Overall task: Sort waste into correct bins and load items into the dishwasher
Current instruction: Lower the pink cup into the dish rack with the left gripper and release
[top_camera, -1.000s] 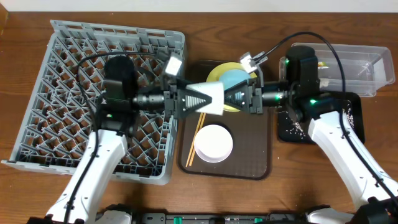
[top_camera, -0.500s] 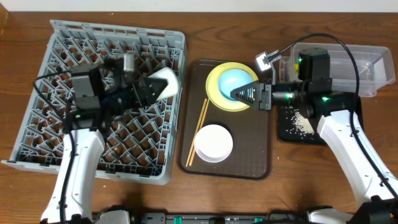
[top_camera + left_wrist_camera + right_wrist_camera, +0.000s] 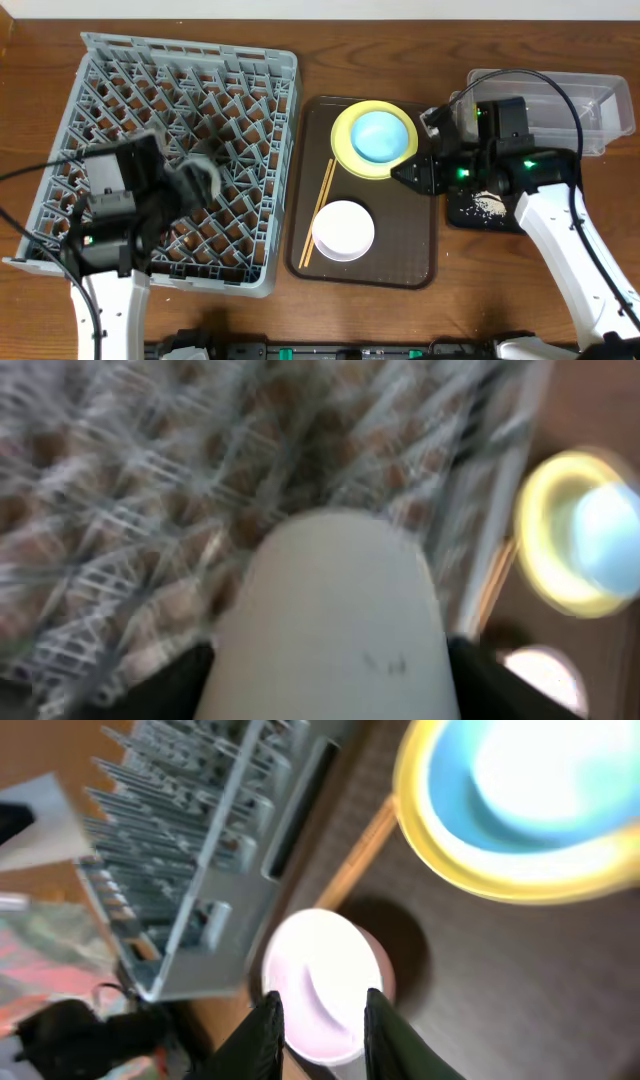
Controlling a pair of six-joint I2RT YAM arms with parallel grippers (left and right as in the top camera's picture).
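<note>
A brown tray lies flat on the wooden desk. The tray surface is dark and finely textured.

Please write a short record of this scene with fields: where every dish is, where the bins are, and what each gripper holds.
grey rack: left side of the table
brown tray: centre, carries the dishes
yellow plate: on brown tray
blue bowl: on the plate
white bowl: on brown tray
chopsticks: on brown tray, left side
black tray: right, with crumbs
clear tub: far right
left gripper: above rack, jaws on blurred white object
right gripper: jaws open, holding nothing
</note>
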